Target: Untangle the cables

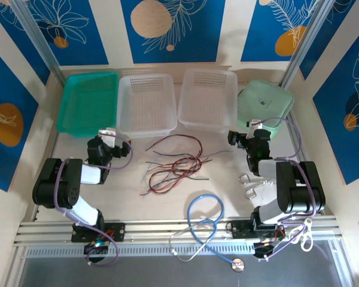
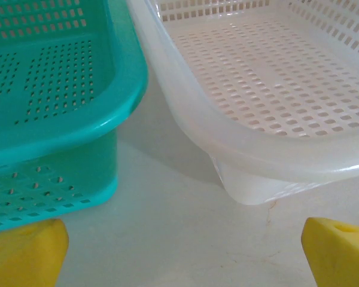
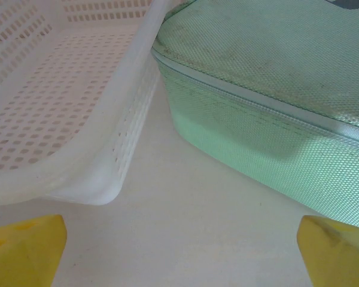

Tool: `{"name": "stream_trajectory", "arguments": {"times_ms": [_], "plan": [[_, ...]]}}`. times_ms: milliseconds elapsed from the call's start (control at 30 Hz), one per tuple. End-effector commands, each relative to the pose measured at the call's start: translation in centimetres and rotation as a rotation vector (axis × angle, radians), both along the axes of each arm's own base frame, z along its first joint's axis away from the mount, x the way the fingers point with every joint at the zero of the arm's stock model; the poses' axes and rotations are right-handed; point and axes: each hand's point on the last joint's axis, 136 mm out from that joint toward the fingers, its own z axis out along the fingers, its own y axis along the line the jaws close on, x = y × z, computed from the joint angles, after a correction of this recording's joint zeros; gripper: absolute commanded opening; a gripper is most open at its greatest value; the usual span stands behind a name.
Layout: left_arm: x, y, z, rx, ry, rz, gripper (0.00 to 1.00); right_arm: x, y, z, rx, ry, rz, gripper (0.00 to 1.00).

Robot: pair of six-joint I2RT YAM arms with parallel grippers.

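Observation:
The cables lie as a loose tangle of thin red, black and pale grey-blue wires on the table's middle, in front of the two white baskets. My left gripper sits to their left, apart from them, pointing at the baskets. In the left wrist view this gripper is open, its yellow fingertips wide apart over bare table. My right gripper is to the right of the tangle. It is open too, with nothing between its yellow fingertips.
A teal basket, two white baskets and a mint-green zip case line the back. A blue-tubed stethoscope lies near the front rail. The left wrist faces the teal basket and a white basket.

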Motion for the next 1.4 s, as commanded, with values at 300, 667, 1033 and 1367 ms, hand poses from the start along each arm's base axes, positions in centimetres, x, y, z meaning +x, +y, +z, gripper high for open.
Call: {"name": "stream_trajectory", "arguments": {"times_ms": [300,667,1033,1367], "plan": [[0.1,-0.6,1.5,0.003,-0.06,-0.036,0.99,0.7,0.2,1.0,0.016,-0.027,0.009,0.99],[0.7,1.1,1.3,0.001,-0.03,0.07,0.99,0.7,0.2,1.0,0.016,-0.028,0.009,0.99],[0.5,0.7,1.5,-0.001,-0.045,0.044,1.0,0.3,0.2,1.5,0.024,-0.045,0.016,0.99],[-4.0,1.3,5.8,0.04,-0.294,0.13,0.99,-6.2,-1.6,6.6,0.019,-0.193,-0.102,0.99]]}}
